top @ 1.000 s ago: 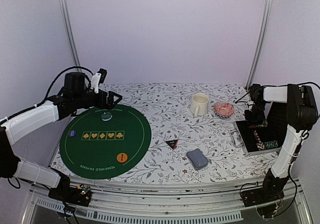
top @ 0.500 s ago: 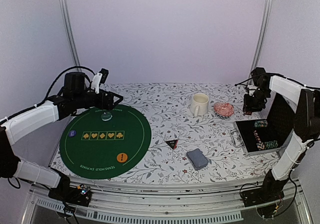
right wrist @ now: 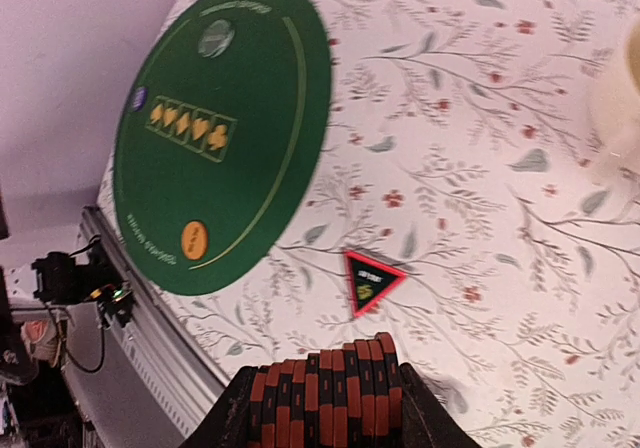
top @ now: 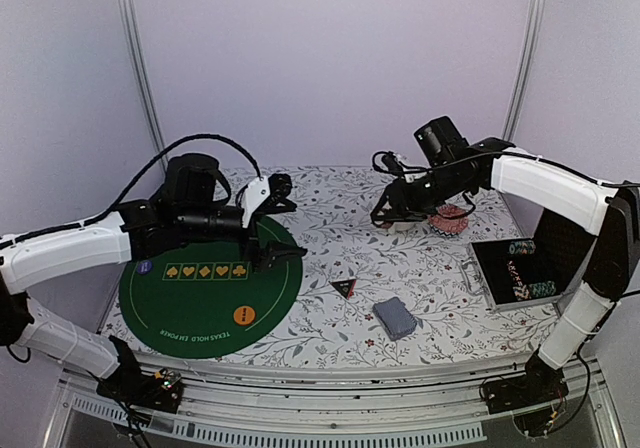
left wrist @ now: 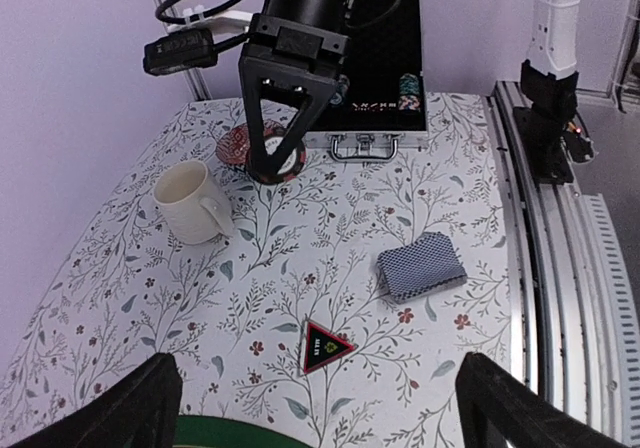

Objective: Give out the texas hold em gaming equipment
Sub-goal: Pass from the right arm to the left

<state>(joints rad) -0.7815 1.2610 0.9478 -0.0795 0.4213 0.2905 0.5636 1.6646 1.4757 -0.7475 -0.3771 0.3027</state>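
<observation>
Above the table (top: 340, 238) by the cream mug (left wrist: 190, 203), the right gripper (left wrist: 277, 160) is clamping a poker chip stack (right wrist: 325, 393) (chips on edge), long axis running finger to finger. Meanwhile the left gripper (top: 290, 228) is hanging wide apart over the green mat (right wrist: 220, 128); the triangular marker (right wrist: 372, 280) is lying near its rim.

White-shelled arms (top: 70, 248) with black joints, black fingers (left wrist: 120, 413) and looping cables (top: 210, 137).
</observation>
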